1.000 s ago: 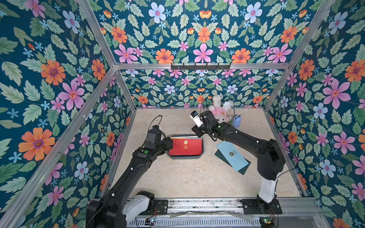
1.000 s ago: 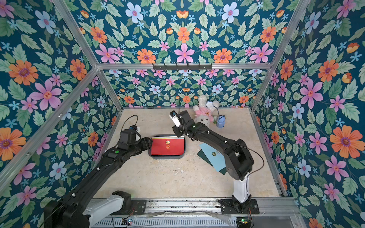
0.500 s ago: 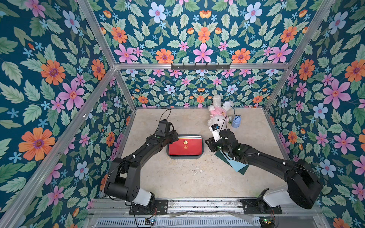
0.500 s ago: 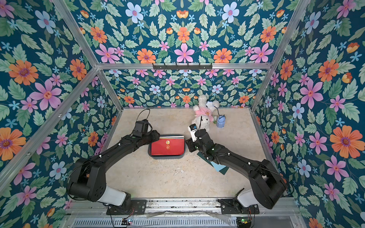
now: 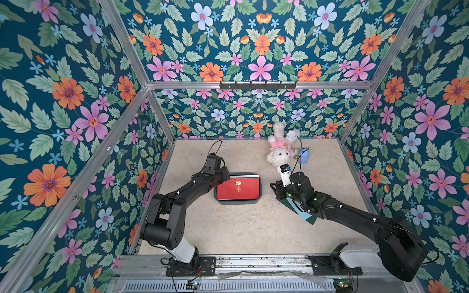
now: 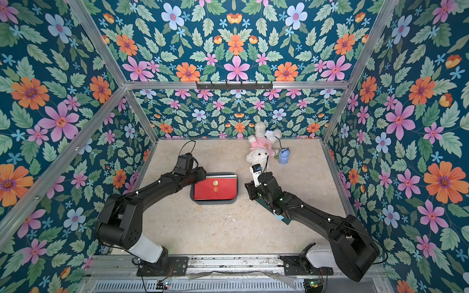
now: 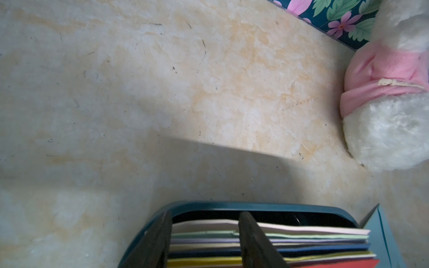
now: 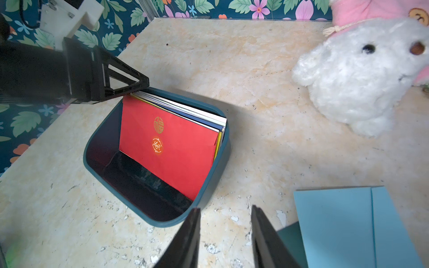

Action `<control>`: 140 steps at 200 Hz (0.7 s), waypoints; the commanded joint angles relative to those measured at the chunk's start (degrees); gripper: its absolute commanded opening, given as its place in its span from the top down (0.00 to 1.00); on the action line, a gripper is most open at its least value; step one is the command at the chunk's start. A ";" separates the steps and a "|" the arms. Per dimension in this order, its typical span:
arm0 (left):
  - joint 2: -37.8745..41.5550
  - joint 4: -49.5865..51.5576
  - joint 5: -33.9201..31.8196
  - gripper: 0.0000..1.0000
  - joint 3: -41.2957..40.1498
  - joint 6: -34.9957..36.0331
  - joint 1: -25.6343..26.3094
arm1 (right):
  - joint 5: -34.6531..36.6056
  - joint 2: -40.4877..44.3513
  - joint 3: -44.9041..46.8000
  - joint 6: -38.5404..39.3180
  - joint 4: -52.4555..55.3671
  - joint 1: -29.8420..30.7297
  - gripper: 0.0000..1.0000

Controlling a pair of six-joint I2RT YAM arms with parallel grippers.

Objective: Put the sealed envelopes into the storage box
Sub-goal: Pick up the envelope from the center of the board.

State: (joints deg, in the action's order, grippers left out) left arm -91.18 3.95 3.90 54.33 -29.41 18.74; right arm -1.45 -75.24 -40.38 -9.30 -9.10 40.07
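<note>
Since a second ago the right arm has moved from above the box (image 5: 238, 202) to the right of it in both top views. The left arm has refolded, its tool staying at the box's left end. Right gripper (image 8: 225, 210) hangs open over bare table, between the box and a light-blue envelope (image 8: 343, 222) that overlaps a dark-green envelope (image 8: 290, 241). Left gripper (image 7: 206, 218) is open too, the stack (image 7: 313, 241) showing between its fingers. Inside the box, a red envelope (image 5: 238, 190) fronts that stack.
</note>
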 commanded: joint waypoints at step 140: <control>-6.97 -9.13 12.34 0.39 7.50 -15.17 29.46 | -13.97 4.57 14.80 -19.18 -3.82 -33.09 0.58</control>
State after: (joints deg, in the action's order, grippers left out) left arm -92.71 0.71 13.04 59.02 -39.92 44.88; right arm -14.48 -69.82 -26.55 -26.15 -10.39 8.16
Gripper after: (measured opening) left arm 0.609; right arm 0.414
